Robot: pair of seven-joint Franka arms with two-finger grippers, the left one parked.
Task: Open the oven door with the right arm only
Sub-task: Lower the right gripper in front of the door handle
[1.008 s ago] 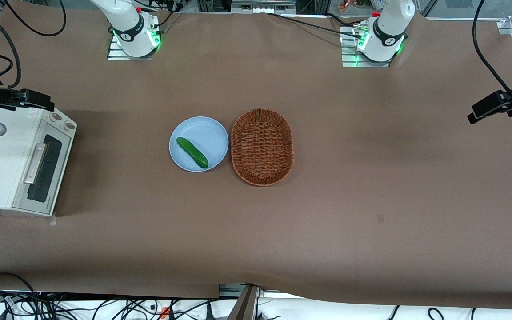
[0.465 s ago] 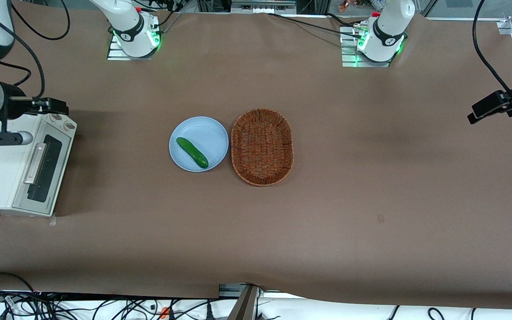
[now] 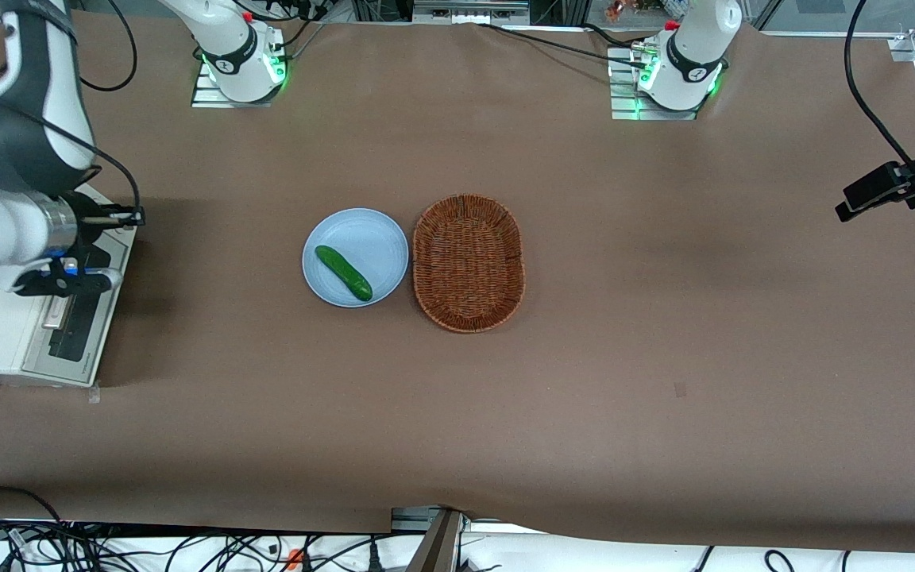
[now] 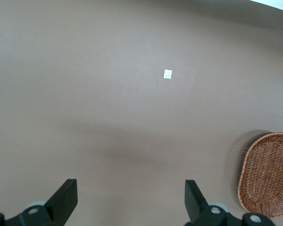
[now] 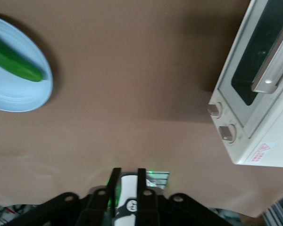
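Gripper [image 3: 68,278] poised above closed oven door [image 3: 80,306], jaws partly open, whether closing or not impossible to tell. Silver handle [image 5: 272,66] off to one side, long axis along door's top edge.

The right arm [image 3: 9,183] hangs well above the table, its gripper [image 3: 68,274] seemingly downturned.

On my front feed I see a pale blue plate [image 3: 355,238] near the middle of the brown table [image 3: 664,357], with a green cucumber [image 3: 343,272] lying on it at a slant. Just beside the plate, toward the parked arm's end, sits an oval wicker basket [image 3: 468,262]. A small white tag [image 4: 168,74] lies alone on the table covering.
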